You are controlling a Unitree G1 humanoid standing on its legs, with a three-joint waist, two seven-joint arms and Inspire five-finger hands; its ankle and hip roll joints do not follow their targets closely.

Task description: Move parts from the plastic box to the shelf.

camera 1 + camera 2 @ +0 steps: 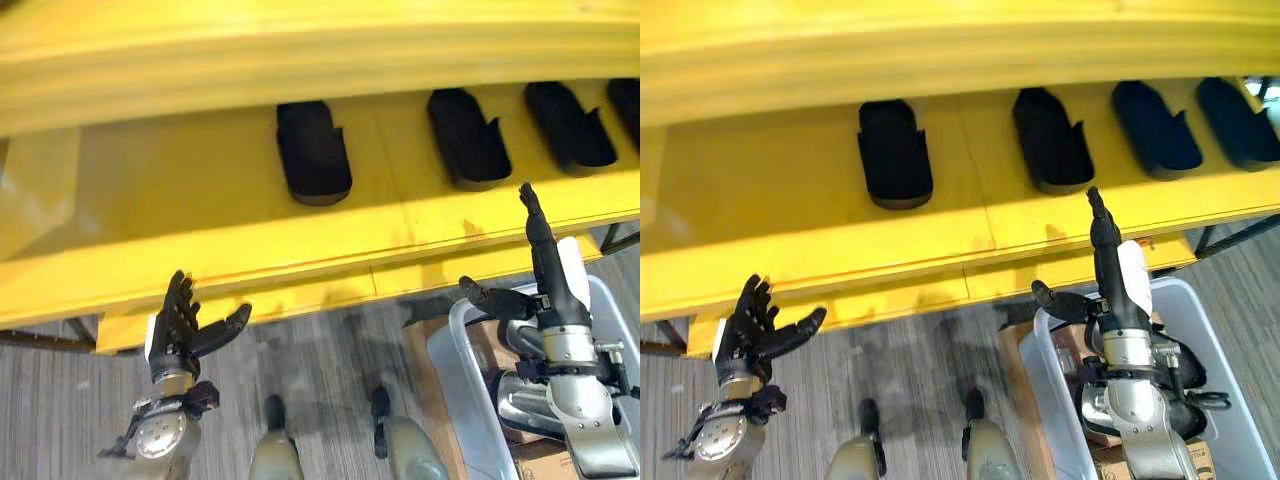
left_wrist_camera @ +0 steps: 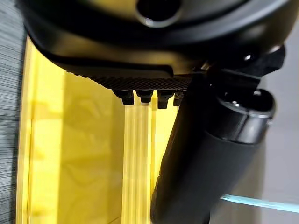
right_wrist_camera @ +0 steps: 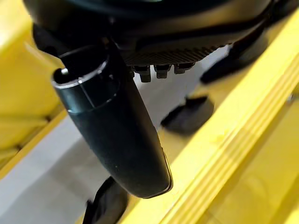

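Nearest the robot, the left hand [image 1: 180,325] is raised in front of the yellow shelf's front edge, fingers straight and spread with the thumb angled out to the side, holding nothing; its own wrist view shows the thumb and a row of fingertips against the yellow boards with nothing between them. The right hand [image 1: 1108,290] is likewise raised, fingers straight and together pointing up toward the shelf [image 1: 200,190], thumb standing out to the left, empty as well. Directly beneath and behind the right hand sits the clear plastic box [image 1: 1230,400], its rim just below the wrist; the arm covers much of its inside, and what lies in it cannot be made out clearly beyond some dark and brown shapes. The box rests on brown cardboard over the grey wood-patterned floor [image 1: 60,400], which spreads between the two hands. Beyond both hands runs the shelf, a long yellow board with a raised front lip. The right hand's fingertips reach up to that lip. On the shelf surface lie black parts in a row: one [image 1: 313,152] between the two hands, further back, another [image 1: 468,138] just beyond and slightly left of the right hand's fingertips, and two more [image 1: 1155,128] [image 1: 1238,122] beyond it to the right.
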